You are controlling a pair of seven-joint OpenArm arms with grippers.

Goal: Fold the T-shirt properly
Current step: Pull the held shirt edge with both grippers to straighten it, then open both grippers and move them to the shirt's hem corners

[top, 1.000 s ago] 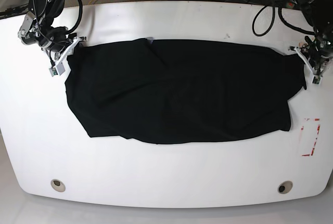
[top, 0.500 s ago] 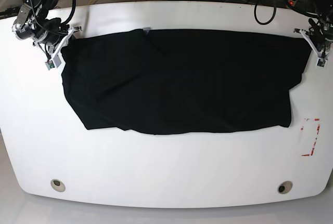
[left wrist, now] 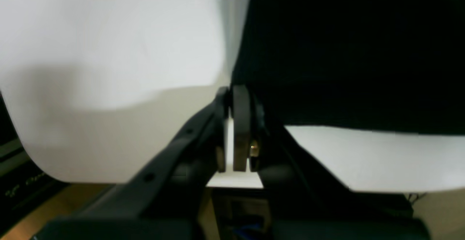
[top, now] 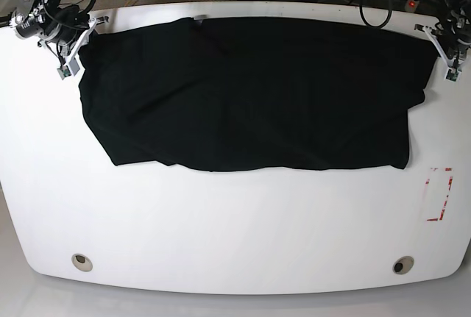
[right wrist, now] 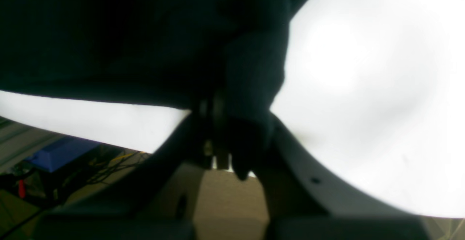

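T-shirt (top: 250, 96) dragged to table's (top: 235, 236) far edge.

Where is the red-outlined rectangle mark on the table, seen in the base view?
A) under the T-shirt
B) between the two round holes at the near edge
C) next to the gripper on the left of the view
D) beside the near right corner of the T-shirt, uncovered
D: the red-outlined mark lies bare on the table, just right of the T-shirt.

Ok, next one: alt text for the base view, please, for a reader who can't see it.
A black T-shirt lies spread across the far half of a white table, each far corner pinched by a robot gripper: right gripper at image left, left gripper at image right. A red-and-white marker sits near the table's right edge.
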